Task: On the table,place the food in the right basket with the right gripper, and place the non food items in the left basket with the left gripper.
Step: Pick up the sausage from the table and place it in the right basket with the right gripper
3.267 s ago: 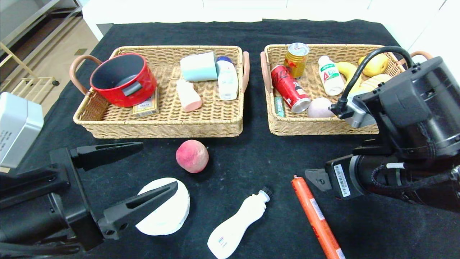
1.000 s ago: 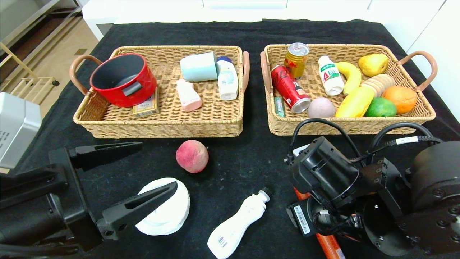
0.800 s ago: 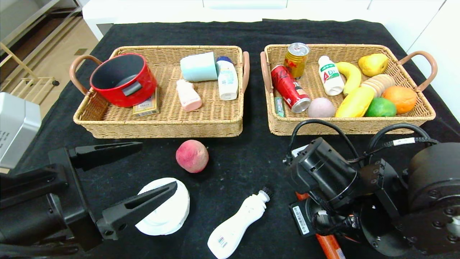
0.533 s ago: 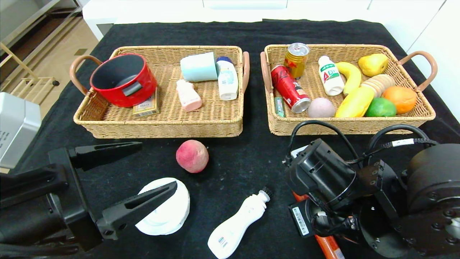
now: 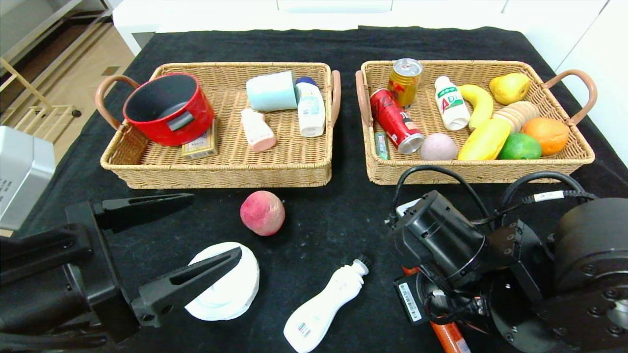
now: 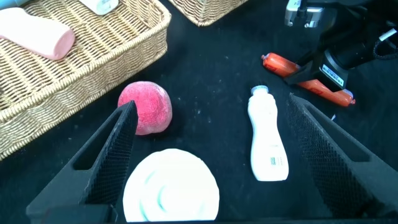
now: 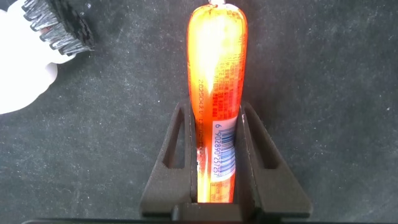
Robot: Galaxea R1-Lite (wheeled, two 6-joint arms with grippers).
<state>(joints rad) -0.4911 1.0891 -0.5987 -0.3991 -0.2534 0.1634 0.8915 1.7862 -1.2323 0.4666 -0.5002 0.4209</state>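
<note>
Moved since earlier: right end effector (image 7: 216, 163), formerly higher up in front of the right basket, now low over the surface (image 5: 333, 215) near the robot, closed on the sausage (image 7: 217, 74).

Right end effector: fingers (image 7: 180, 163) clamped flat against both sides of the sausage near its barcode end, aligned with its long axis, likely so the thin stick does not roll out. Sausage appears to lie on the cloth, not lifted; in the head view only an orange stub shows below the arm.

Left end effector (image 6: 211, 143): fully open, empty, parked well above the table on the robot's left, hovering over the disc (image 5: 225, 284) with the peach (image 5: 262, 212) just beyond. Probably waiting its turn.

Unsorted on the surface: peach and sausage (food); disc and brush bottle (image 5: 321, 308) (non-food). Bottle lies just beside the sausage, bristle tip close to the right arm; a lift could brush it.

Right basket (image 5: 471, 171): holds cans, a milk bottle, a pinkish ball (image 5: 438, 146) and fruit; free space is mostly near its middle and back.

Left basket (image 5: 221, 176): holds a red pot (image 5: 168, 108), a box, bottles and a cup.
</note>
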